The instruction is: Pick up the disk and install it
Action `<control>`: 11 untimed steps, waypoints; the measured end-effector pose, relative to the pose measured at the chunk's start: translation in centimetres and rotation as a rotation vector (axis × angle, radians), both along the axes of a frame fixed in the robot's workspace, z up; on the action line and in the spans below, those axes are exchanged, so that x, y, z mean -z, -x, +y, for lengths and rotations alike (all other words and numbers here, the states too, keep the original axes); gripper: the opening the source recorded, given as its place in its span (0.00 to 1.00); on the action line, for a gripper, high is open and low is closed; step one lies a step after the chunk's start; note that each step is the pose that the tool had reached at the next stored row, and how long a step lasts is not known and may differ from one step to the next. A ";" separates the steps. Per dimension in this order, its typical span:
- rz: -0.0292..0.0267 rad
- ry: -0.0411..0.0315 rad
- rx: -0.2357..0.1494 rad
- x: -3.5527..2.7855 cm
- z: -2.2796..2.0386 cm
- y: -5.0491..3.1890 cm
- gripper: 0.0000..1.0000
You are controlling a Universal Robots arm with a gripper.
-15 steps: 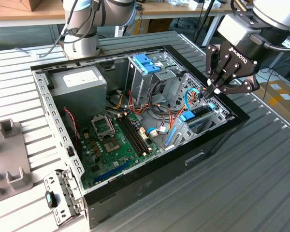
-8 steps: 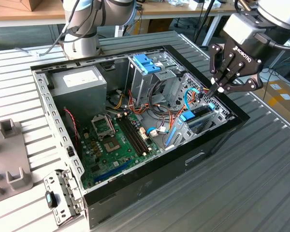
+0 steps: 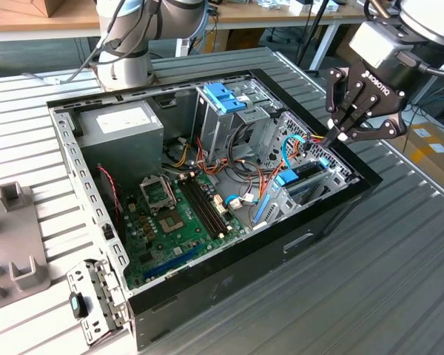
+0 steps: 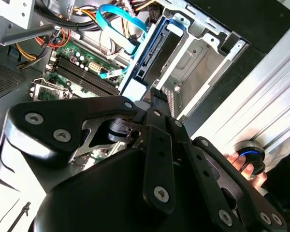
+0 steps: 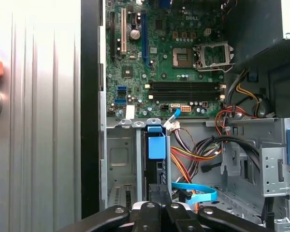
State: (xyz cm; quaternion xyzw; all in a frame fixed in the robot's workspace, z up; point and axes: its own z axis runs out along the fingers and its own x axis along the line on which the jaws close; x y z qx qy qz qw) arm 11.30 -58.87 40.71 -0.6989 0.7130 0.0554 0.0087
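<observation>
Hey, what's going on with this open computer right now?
A robot arm's gripper is at the open computer case, over the drive bay at the exterior view's right. The disk in its blue carrier stands on edge inside that bay. The fingers are closed together in the air above the disk; they don't grip it. A person's hand rests on a button beside the case.

open case (image 3: 229,275) — motherboard (image 3: 170,229), power supply (image 3: 122,126)
</observation>
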 end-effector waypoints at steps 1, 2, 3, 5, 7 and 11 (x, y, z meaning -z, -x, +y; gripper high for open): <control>0.0008 -0.0001 0.000 0.02 -0.01 -0.16 0.11; 0.0014 -0.0001 0.000 0.02 -0.01 -0.27 0.11; 0.0025 -0.0001 0.000 0.04 -0.02 -0.52 0.11; 0.0037 -0.0002 0.000 0.05 -0.02 -0.81 0.11; 0.0051 -0.0002 0.000 0.06 -0.02 -1.19 0.11; 0.0069 -0.0002 0.000 0.07 -0.02 -1.81 0.11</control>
